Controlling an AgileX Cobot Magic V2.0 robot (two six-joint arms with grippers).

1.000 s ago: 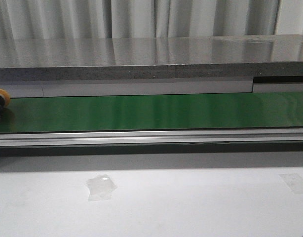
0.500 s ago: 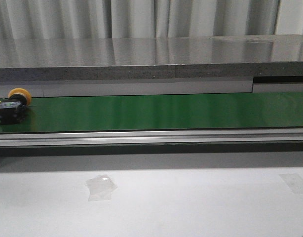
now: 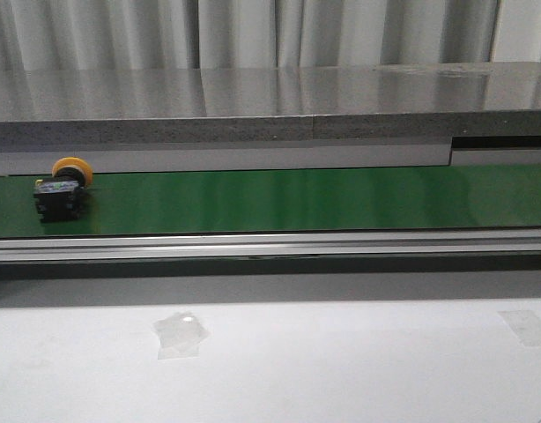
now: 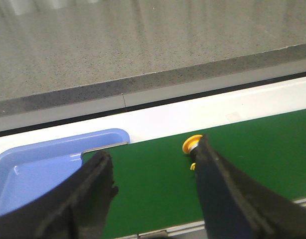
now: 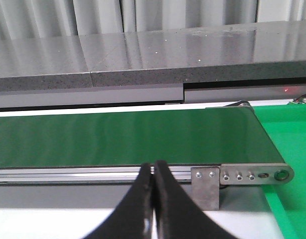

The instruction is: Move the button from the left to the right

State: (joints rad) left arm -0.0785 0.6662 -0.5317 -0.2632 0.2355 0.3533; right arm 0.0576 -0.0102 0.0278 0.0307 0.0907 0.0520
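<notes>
The button, a yellow-orange cap on a black body, lies on the green conveyor belt near its left end. In the left wrist view only the button's cap shows; the body is hidden behind one finger. My left gripper hangs open above the belt with nothing between its fingers, and the button is at that finger's inner side, partly behind it. My right gripper is shut and empty, in front of the belt's right end. Neither gripper shows in the front view.
A blue tray sits at the belt's left end. A grey stone ledge runs behind the belt. A green mat lies beyond the right end. Two scraps of clear tape lie on the white table.
The button has travelled to the right along the belt, from the front view's left edge to well inside it. Nothing else has moved but my left gripper.
</notes>
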